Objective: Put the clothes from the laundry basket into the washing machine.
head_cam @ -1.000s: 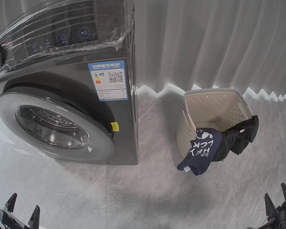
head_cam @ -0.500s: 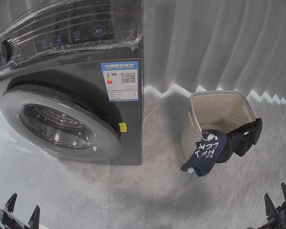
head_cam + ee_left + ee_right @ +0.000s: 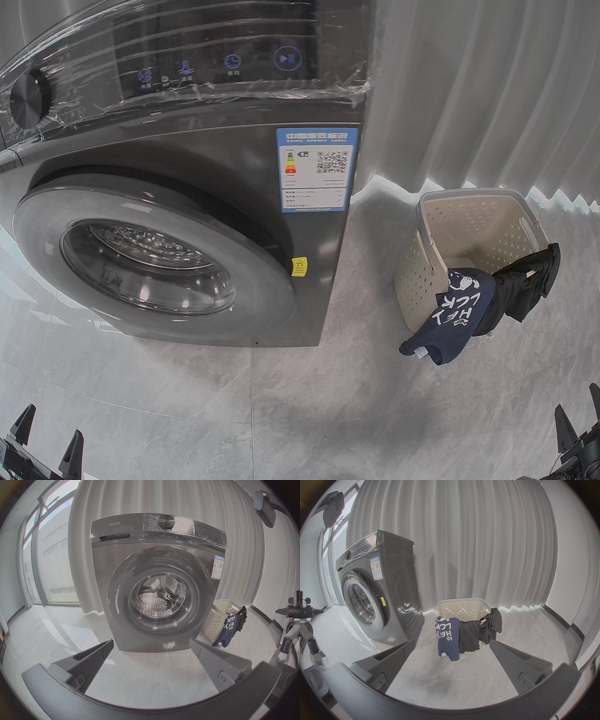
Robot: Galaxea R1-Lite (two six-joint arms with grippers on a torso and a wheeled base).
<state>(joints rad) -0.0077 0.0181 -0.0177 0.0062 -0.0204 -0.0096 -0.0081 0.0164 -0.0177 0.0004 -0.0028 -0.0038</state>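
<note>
- While both arms sit low at the near edge of the head view, we can see the left gripper with its jaws spread wide and nothing between them. It's the same from its own wrist camera.
- Right gripper is just as wide apart and holding nothing.
- Washing machine stands on the grey tiled floor, on the robot's left. Its round glass door looks shut to us, and there's plastic film over the control panel.
- Laundry basket is on the floor to the right of the machine, a little apart from it and close to the white curtain.
- Navy T-shirt is draped over the basket's near rim and hangs down the outside, almost to the floor.
- Black garment hangs over the rim right beside the T-shirt, touching it, at the basket's right corner.
- Both grippers are well apart from the clothes and the machine.
</note>
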